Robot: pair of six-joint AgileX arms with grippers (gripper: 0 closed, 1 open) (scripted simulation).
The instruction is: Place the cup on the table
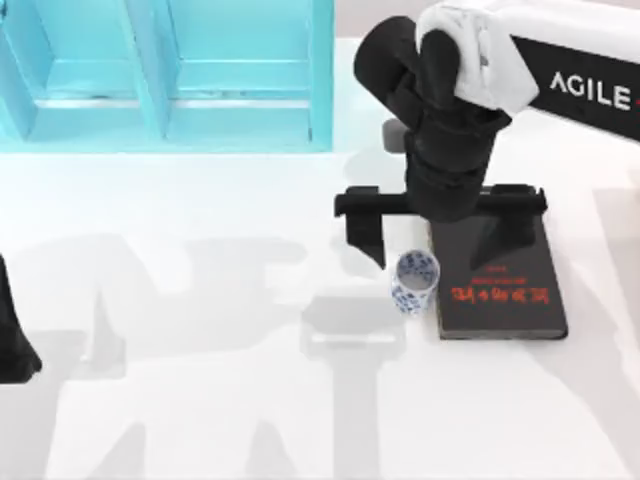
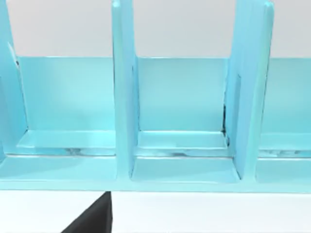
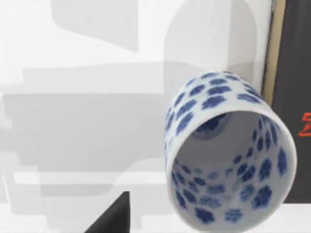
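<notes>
The cup (image 1: pixel 415 282), white with blue flower dots, stands upright on the white table (image 1: pixel 200 400), close against the left edge of the black book (image 1: pixel 500 285). My right gripper (image 1: pixel 433 257) hovers just above it, open wide, one finger on the cup's far left and the other over the book. Nothing is between its fingers. In the right wrist view I look down into the cup (image 3: pixel 228 155), with one dark fingertip (image 3: pixel 114 216) apart from it and the table (image 3: pixel 73 58) around it. My left arm (image 1: pixel 10 335) is parked at the table's left edge.
A turquoise shelf unit (image 1: pixel 170 70) stands at the back left, and its compartments (image 2: pixel 180 107) face the left wrist camera. The black book with red lettering (image 3: pixel 294 97) lies right of the cup. Open tabletop stretches to the left and front.
</notes>
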